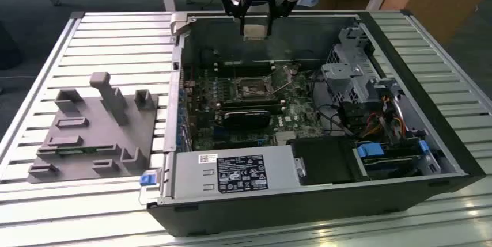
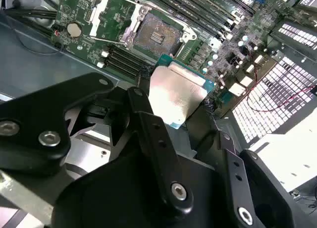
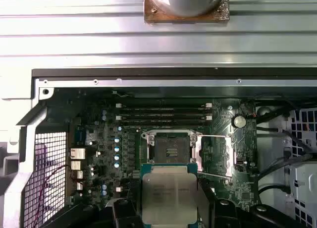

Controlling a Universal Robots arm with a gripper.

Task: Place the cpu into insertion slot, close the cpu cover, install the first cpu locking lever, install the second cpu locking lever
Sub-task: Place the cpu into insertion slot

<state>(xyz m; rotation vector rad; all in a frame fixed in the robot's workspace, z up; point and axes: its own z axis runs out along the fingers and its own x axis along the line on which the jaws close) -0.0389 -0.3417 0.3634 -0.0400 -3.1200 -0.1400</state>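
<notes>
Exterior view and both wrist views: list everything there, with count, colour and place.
table: one, silver slats, under everything
computer case: one, black, open, on the table
grey fixture: one, on the table, exterior view's left of the case
motherboard: one, green, inside the case
insertion slot: one, black, empty, on the motherboard
cpu cover: one, silver, swung open beside the slot
graphics card: one, black, on the motherboard
cpu: one, silver-topped, held over the case
jaws: two, black, shut on the cpu
</notes>
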